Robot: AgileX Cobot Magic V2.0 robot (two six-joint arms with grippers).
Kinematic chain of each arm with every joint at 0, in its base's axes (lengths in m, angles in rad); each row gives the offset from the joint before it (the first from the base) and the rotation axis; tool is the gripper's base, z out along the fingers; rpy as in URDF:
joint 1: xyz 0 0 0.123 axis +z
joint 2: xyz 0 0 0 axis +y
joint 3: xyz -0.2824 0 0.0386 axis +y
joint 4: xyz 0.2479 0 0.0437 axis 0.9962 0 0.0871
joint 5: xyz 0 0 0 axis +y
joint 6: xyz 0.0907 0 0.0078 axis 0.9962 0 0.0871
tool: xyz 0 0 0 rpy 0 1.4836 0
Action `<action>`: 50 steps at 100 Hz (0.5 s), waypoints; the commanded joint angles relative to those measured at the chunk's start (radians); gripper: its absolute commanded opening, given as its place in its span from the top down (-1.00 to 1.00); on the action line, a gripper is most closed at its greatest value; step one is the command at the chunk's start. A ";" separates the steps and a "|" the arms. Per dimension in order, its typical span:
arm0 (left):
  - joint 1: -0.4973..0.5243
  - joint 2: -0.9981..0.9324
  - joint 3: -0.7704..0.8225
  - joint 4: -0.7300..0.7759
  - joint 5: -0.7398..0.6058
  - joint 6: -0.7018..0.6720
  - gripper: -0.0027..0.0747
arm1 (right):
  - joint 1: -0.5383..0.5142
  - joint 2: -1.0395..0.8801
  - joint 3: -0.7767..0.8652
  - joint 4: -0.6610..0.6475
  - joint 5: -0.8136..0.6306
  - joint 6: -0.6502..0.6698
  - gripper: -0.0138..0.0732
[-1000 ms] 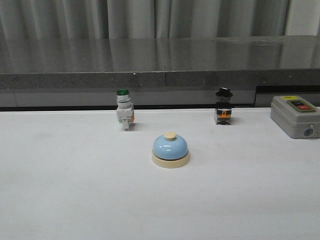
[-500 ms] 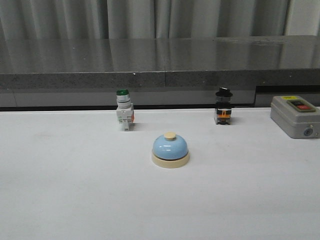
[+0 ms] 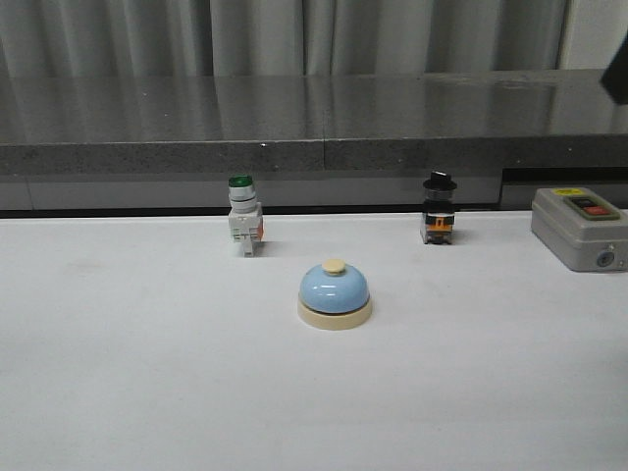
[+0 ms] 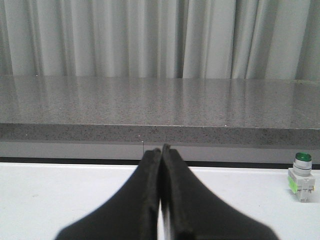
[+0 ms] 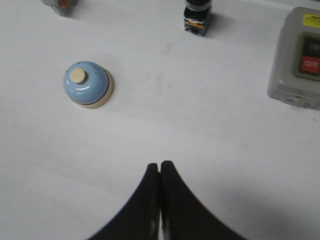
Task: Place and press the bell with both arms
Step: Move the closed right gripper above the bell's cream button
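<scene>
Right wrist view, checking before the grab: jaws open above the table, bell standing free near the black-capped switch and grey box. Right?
One thing is wrong: the right gripper has its jaws shut, pressed together, as the right wrist view shows. The rest holds: the bell stands free, with the black-capped switch and grey box nearby.

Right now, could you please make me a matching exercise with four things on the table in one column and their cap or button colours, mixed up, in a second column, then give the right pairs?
Things:
1. bell
2. switch behind the bell on the left
3. switch behind the bell on the right
4. grey control box

Colours:
A. black cap
B. cream button on a light-blue dome
C. one black and one red button
D. green cap

Pairs: 1-B, 2-D, 3-A, 4-C
</scene>
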 commanded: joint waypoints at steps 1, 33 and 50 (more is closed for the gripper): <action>0.002 -0.031 0.043 -0.010 -0.075 -0.010 0.98 | 0.040 0.064 -0.074 0.018 -0.053 -0.020 0.82; 0.002 -0.031 0.043 -0.010 -0.075 -0.010 0.98 | 0.167 0.382 -0.278 0.018 -0.045 -0.040 0.82; 0.002 -0.031 0.043 -0.010 -0.075 -0.010 0.98 | 0.205 0.529 -0.401 0.018 -0.009 -0.040 0.82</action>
